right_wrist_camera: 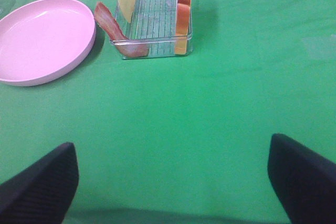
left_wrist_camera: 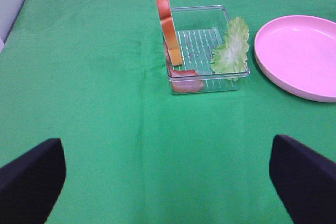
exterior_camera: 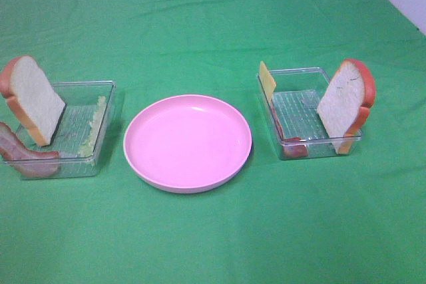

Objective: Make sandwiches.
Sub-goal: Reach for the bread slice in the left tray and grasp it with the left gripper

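Note:
The sandwiches' parts stand apart in two clear trays. In the left tray (exterior_camera: 86, 84) a bread slice (exterior_camera: 33, 98) leans upright, a bacon strip (exterior_camera: 26, 154) hangs over the near corner, and a lettuce leaf (exterior_camera: 96, 124) rests against the plate-side wall. The right tray (exterior_camera: 299, 71) holds a cheese square (exterior_camera: 267, 81), bacon (exterior_camera: 293, 149) and a second bread slice (exterior_camera: 343, 104). Neither arm shows in the high view. My left gripper (left_wrist_camera: 165, 145) is open, well short of the lettuce (left_wrist_camera: 232, 48). My right gripper (right_wrist_camera: 172, 144) is open too, well short of the bacon (right_wrist_camera: 113, 30).
A pink round plate (exterior_camera: 188, 141) with nothing on it sits between the two trays on the green cloth (exterior_camera: 213, 244). The cloth's edges and a pale surface show at the far corners.

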Motion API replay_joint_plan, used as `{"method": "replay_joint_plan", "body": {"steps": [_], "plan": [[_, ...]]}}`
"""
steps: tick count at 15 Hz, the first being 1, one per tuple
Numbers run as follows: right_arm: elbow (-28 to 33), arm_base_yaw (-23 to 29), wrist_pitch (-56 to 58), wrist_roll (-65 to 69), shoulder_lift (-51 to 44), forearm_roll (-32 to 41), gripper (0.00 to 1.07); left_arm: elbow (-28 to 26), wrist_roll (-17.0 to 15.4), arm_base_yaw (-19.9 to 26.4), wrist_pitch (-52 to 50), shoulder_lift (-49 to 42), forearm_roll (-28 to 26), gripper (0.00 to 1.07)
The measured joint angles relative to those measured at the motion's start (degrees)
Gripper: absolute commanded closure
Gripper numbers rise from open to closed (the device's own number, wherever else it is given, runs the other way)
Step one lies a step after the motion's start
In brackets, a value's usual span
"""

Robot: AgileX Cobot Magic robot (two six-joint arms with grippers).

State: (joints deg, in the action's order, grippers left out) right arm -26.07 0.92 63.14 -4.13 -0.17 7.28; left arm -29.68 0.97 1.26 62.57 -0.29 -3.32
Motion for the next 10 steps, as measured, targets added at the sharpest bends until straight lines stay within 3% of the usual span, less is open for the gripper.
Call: {"method": "replay_joint_plan", "body": {"steps": [10], "plan": [[0.0,0.0,0.0,0.0,0.0,0.0,0.13,0.0,0.0,0.0,0.0,1.1,0.2,0.05]]}}
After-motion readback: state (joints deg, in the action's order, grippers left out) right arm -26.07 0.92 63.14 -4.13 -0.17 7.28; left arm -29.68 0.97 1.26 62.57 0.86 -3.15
